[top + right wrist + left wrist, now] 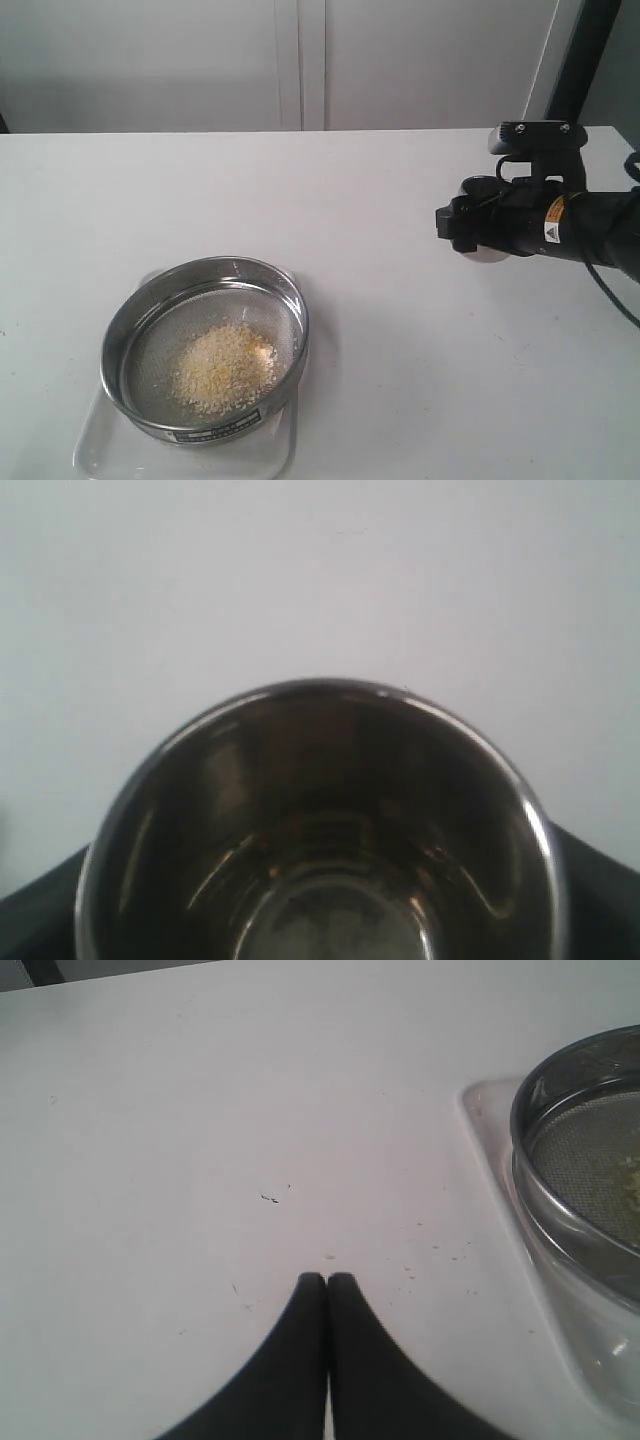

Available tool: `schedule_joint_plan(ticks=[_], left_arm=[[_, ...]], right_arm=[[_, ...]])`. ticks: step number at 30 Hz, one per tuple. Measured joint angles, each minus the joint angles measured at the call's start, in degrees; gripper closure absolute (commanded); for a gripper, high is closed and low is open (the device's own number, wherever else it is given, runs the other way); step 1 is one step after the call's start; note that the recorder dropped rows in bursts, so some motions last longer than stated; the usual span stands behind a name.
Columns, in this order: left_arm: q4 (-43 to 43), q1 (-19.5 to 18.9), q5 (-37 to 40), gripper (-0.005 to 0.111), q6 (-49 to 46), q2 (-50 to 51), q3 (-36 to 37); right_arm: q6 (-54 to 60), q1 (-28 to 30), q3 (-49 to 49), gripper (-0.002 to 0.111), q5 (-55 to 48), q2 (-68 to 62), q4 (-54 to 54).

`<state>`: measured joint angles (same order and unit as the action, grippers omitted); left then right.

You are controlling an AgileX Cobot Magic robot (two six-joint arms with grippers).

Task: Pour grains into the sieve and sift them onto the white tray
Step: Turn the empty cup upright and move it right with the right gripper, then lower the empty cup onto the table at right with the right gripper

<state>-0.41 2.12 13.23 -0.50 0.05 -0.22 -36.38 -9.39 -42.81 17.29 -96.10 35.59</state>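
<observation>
White desk (pixel 400 250) all around. At 7 o'clock the sieve (pixel 170 330) sits on the white tray (pixel 110 455), grains (pixel 225 368) piled inside. My left tool (pixel 327 1285) is pinched shut, empty. My right tool (pixel 465 222) holds a steel cup (pixel 320 830). I think the sieve is stiff and slippery, so I'd pinch its side wall.
</observation>
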Motion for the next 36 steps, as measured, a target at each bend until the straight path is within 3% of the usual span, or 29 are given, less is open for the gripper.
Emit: schedule_joint_plan(ticks=[21, 36], left_arm=[[0.0, 0.0, 0.0, 0.107, 0.0, 0.0, 0.0], [0.0, 0.0, 0.0, 0.107, 0.0, 0.0, 0.0]], right_arm=[[8.23, 0.12, -6.38, 0.108, 11.18, -15.72, -6.35], [13.49, 0.12, -10.51, 0.108, 11.62, -20.6, -6.35]])
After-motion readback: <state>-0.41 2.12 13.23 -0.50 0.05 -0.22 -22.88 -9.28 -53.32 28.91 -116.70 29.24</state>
